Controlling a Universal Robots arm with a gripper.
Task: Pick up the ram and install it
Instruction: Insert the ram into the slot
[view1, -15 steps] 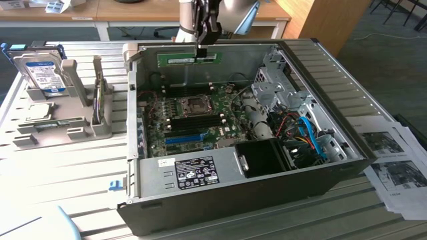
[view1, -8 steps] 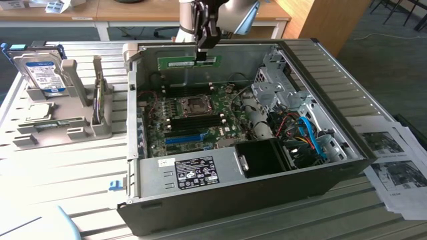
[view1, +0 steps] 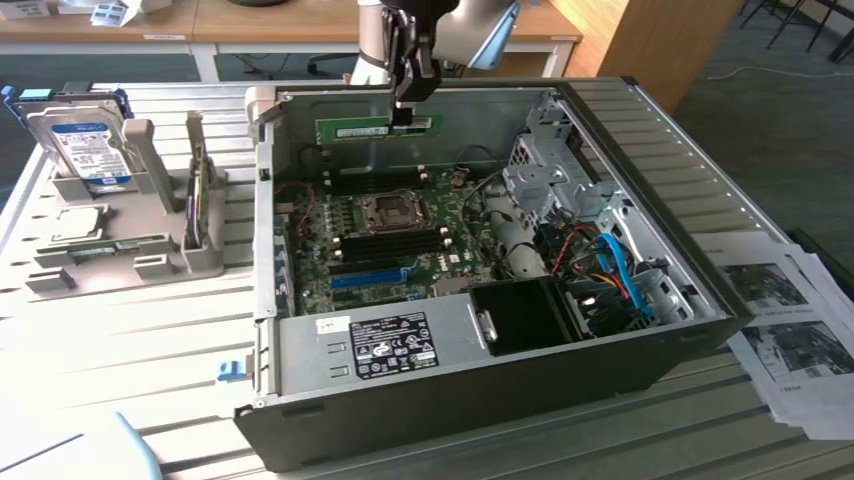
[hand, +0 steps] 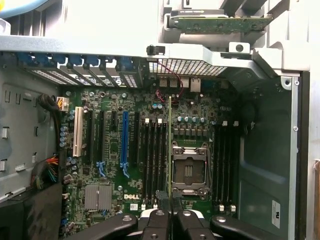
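Observation:
The ram (view1: 354, 129), a long green stick with a white label, hangs level above the far end of the open computer case (view1: 694, 240), over the motherboard (view1: 387, 250). My gripper (view1: 404, 122) is shut on its top edge, near the end toward the exterior view's right. In the wrist view the ram (hand: 170, 145) appears edge-on as a thin green line running out from between my fingers (hand: 157, 222). It lies between a bank of black memory slots (hand: 155, 155) and the processor socket (hand: 189, 170). A second bank of slots (hand: 225, 160) sits beyond the socket.
A grey parts stand (view1: 120, 260) at the exterior view's left holds a hard drive (view1: 83, 145) with a blue-white label. Printed papers (view1: 787, 330) lie at the right. Inside the case are a drive cage (view1: 561, 170), coloured cables (view1: 614, 270) and a black fan shroud (view1: 527, 315).

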